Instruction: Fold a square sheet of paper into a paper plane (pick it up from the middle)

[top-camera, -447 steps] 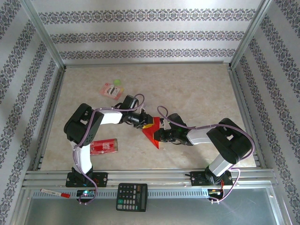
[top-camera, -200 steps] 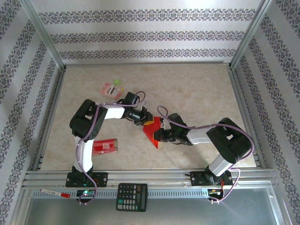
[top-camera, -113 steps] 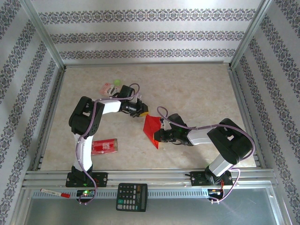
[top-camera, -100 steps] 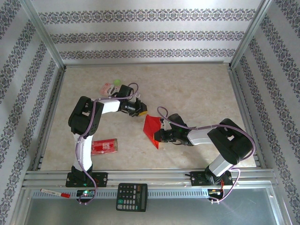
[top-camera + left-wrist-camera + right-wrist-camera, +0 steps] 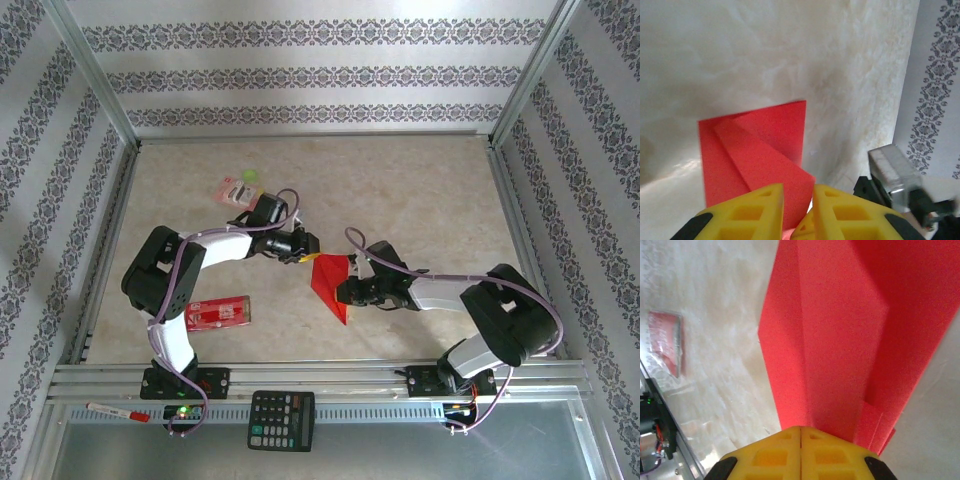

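Returned to the far corner of the folded bright red paper square [image 5: 333, 288], the left gripper [image 5: 798, 196] is narrowly parted; the right gripper [image 5: 800, 432] is clamped on it.

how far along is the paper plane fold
Done: the red paper already carries diagonal folds, with overlapping layers visible in both wrist views. In hand: the right tool is shut on one edge of it, and the left tool sits at a corner with its jaws slightly apart. Left: the shape is a broad wedge, not a narrow pointed dart, so further folds and the wings probably remain.
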